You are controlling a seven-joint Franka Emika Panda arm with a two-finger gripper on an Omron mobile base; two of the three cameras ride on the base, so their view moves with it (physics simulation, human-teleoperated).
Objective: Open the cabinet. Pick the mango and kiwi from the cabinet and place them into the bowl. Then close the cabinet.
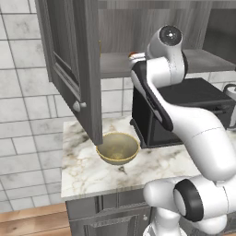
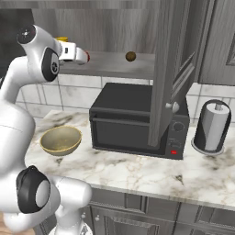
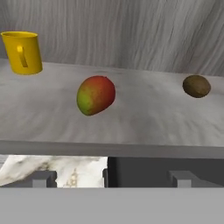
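**benchbot:** Two doors of the cabinet (image 2: pixel 167 69) are swung open, so I'd say we're on the fruit-picking step. The gripper (image 3: pixel 111 177) has its jaws spread wide with nothing between them, aimed at the shelf. The mango (image 3: pixel 96 95) sits just ahead of the jaws, slightly toward the left one; the kiwi (image 3: pixel 196 85) is well off past the right one. The bowl (image 1: pixel 117 148) waits on the counter below.

**pan_da:** Next move, I'd guess: push straight forward until the mango is between the fingers, then close. Hand view gives you the mango's full shape plus a yellow mug (image 3: pixel 22 52) further left. Right base view shows the kiwi (image 2: pixel 131 56), and the left one shows the bowl best.
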